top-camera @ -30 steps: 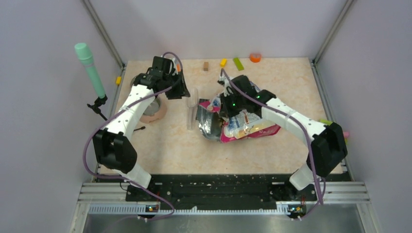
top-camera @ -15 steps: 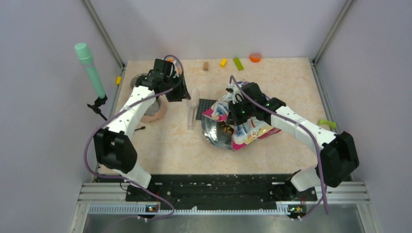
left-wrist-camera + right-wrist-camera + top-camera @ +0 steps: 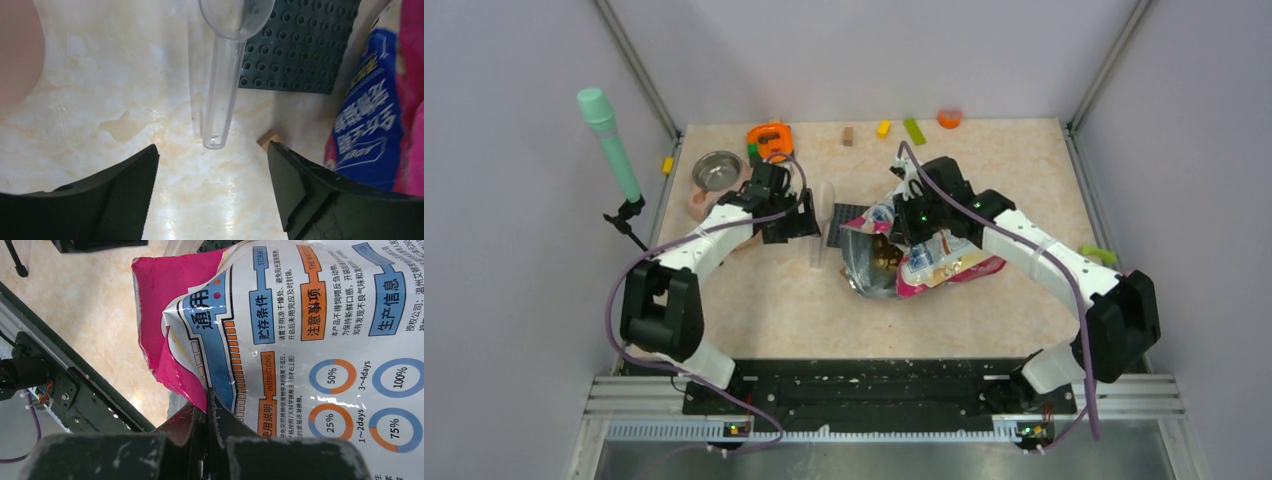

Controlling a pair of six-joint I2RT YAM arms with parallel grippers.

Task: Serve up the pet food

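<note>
Pet food (image 3: 885,254), small dark-brown kibble, sat inside the open silver-lined mouth of the glossy pink-and-blue bag (image 3: 929,262), which lay on its side mid-table. The right gripper (image 3: 207,410) was pinched tight on a pink edge of the bag, jaws fully together on the film.

The left gripper (image 3: 212,150) stood wide with nothing between its jaws. We took the coming move to be a pick-up of the clear plastic scoop (image 3: 223,75).

- Key relation: in the left wrist view the scoop's long axis ran 12 to 6 o'clock, cup at 12, open handle end at 6, pointing into the gap between the jaws.
- The handle end lay close ahead of the jaws, roughly centred, apart from both.
- From overhead the scoop (image 3: 822,215) lay just beside the left gripper at its 3 o'clock, and the kibble lay at about 4 o'clock from the scoop.
- We judged the left arm the nearer one, and the only free one.
- The scoop's cup overlapped the dark grey square studded plate (image 3: 300,47).
- A small tan block (image 3: 268,137) lay near the handle end, at its 3 o'clock.

Not resolved:
- The cup was cut off at the top of the wrist view.
- The amount of kibble in the bag was hidden.
- The right wrist view showed no kibble.
- Overhead, the right jaws were masked by the arm.
</note>
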